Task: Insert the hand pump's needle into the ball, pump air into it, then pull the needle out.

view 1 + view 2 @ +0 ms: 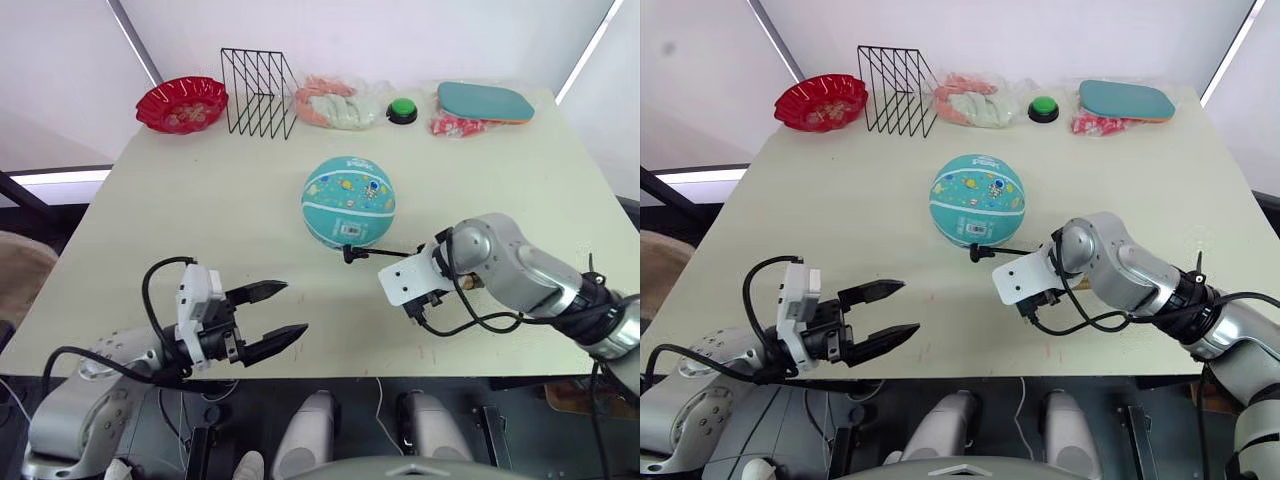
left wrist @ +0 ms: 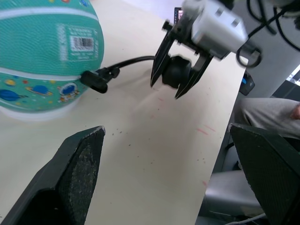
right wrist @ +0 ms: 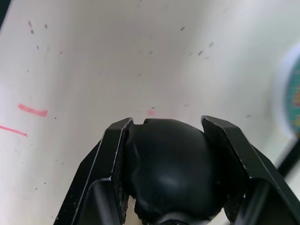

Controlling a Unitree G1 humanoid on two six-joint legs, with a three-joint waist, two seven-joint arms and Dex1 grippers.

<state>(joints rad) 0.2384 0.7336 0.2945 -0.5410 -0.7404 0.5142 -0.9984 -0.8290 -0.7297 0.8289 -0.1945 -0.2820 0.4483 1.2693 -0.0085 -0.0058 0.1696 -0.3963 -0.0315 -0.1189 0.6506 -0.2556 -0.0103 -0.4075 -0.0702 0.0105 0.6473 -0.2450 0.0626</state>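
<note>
- Right claw (image 2: 180, 75) clenched on the black rounded pump handle (image 3: 168, 168), presumably ready for stroking.
- Thin black hose's fitting (image 2: 96, 79) meets teal rubber ball (image 1: 348, 200); needle hidden.
- Left claw (image 1: 268, 318) released, idle near-left above the surface (image 1: 200, 200).

Ball (image 1: 349, 201) mid-table (image 1: 150, 230); hose (image 1: 385, 252) probably touching its near side.

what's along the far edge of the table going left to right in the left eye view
red bowl → black wire rack → bag of pink and white rings → green button → teal paddle case
</note>
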